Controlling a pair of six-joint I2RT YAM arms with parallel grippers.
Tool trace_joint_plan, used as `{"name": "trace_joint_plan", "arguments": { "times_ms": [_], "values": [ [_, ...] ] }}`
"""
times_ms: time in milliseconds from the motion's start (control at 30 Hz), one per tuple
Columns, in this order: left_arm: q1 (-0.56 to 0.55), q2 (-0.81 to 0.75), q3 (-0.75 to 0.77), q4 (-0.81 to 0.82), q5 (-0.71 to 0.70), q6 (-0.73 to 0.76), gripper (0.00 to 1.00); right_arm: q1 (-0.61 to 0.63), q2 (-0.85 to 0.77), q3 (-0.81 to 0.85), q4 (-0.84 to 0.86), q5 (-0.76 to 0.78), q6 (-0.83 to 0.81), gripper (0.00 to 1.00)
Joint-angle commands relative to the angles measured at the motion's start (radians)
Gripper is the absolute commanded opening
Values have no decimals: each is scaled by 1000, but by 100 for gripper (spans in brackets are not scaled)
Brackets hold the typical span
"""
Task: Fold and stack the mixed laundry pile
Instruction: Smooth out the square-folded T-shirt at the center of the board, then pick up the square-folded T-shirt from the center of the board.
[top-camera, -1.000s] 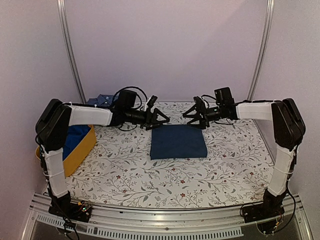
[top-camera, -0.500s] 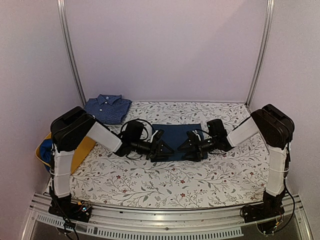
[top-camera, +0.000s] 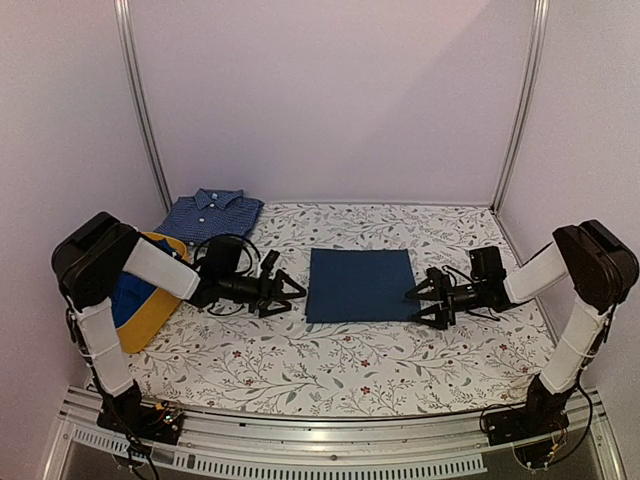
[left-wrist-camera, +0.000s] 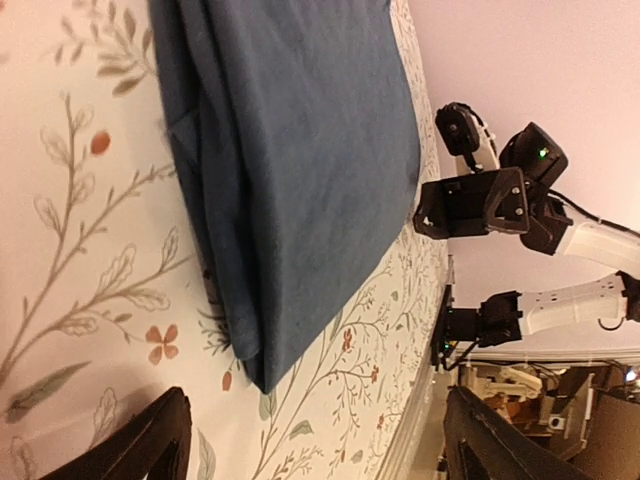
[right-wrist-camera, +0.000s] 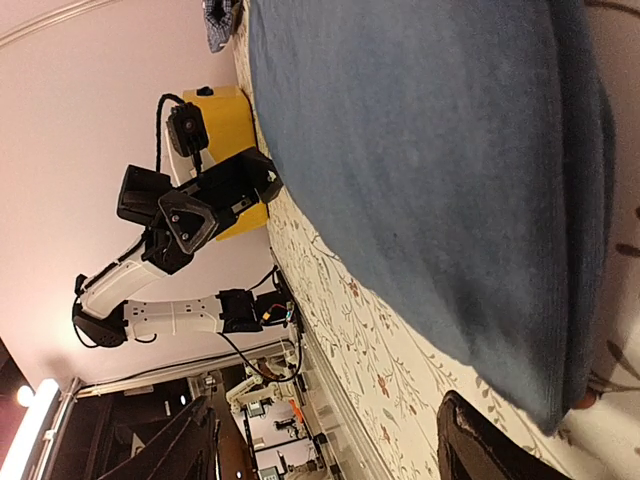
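Observation:
A folded dark navy-teal garment (top-camera: 361, 284) lies flat at the table's middle; it also shows in the left wrist view (left-wrist-camera: 300, 170) and the right wrist view (right-wrist-camera: 430, 150). My left gripper (top-camera: 288, 293) is open and empty just left of it, low over the table. My right gripper (top-camera: 418, 302) is open and empty just off its right edge. A folded fine-checked blue collared shirt (top-camera: 211, 215) lies at the back left. A royal-blue piece (top-camera: 130, 293) sits in the yellow tub (top-camera: 155, 305).
The flowered tablecloth (top-camera: 330, 360) covers the table. The yellow tub stands at the left edge beside the left arm. Metal frame posts (top-camera: 137, 100) rise at the back corners. A metal rail (top-camera: 330, 440) runs along the near edge.
Both grippers have drawn outward off the folded navy garment, left one to the left and right one to the right. The garment now lies uncovered and flat.

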Motion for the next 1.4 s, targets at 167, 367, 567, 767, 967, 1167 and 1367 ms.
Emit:
{"name": "trace_joint_plan", "arguments": {
  "times_ms": [167,367,567,767,967,1167,1367],
  "values": [
    [-217,-101,509,-688,-488,679,95,-148,-309,56,-432,87,-199,72],
    [-360,157,905,-842,-569,952,84,-217,-359,63,-583,129,-289,72],
    [-471,390,1143,-928,-610,1131,62,-229,-380,30,-592,134,-294,72],
    [-524,515,1218,-911,-665,1177,46,-229,-380,3,-590,135,-294,72],
    [-527,605,1249,-907,-655,1176,36,-229,-362,-13,-588,135,-301,72],
    [-525,555,1199,-874,-582,1147,8,-228,-319,-25,-568,164,-296,77],
    [-499,466,1170,-785,-459,1031,0,-161,-252,-56,-404,176,-164,95]
  ]
}}
